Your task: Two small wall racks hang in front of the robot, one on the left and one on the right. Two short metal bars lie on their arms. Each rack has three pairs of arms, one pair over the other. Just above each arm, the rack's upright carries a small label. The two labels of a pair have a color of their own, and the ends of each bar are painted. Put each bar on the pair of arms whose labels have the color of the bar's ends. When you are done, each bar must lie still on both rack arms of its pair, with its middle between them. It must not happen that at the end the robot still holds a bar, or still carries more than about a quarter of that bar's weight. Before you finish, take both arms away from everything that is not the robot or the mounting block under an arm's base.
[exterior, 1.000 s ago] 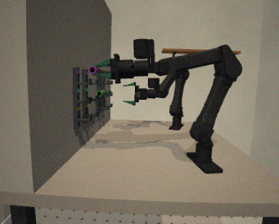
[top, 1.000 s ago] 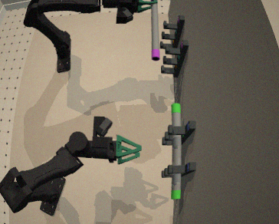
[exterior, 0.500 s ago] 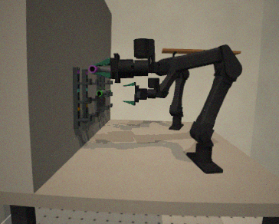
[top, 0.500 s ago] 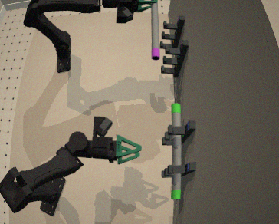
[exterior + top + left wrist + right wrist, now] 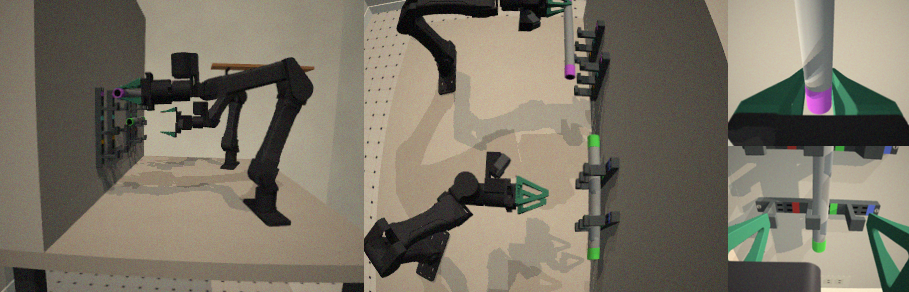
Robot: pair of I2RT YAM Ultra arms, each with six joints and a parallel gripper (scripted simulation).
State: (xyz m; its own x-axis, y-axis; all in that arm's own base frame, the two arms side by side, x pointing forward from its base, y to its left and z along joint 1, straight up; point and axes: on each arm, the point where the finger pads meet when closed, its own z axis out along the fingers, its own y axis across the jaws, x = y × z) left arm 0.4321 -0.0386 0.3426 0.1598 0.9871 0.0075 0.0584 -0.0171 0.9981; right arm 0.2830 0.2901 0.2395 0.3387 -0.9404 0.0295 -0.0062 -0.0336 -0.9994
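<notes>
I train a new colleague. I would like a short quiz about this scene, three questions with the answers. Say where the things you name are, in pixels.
1. Which color are the ends of the bar (image 5: 569, 40) (image 5: 132, 93) (image 5: 816, 39) in the left claw (image 5: 569, 3) (image 5: 134, 91) (image 5: 818, 73)? A) green B) purple C) blue
2. True or false: the right claw (image 5: 548, 192) (image 5: 161, 122) (image 5: 818, 219) is shut.
3. Complete: the green-ended bar (image 5: 594, 200) (image 5: 130, 121) (image 5: 820, 191) lies on the pair of arms with ____ labels.

Key: 1 B; 2 false; 3 green
</notes>
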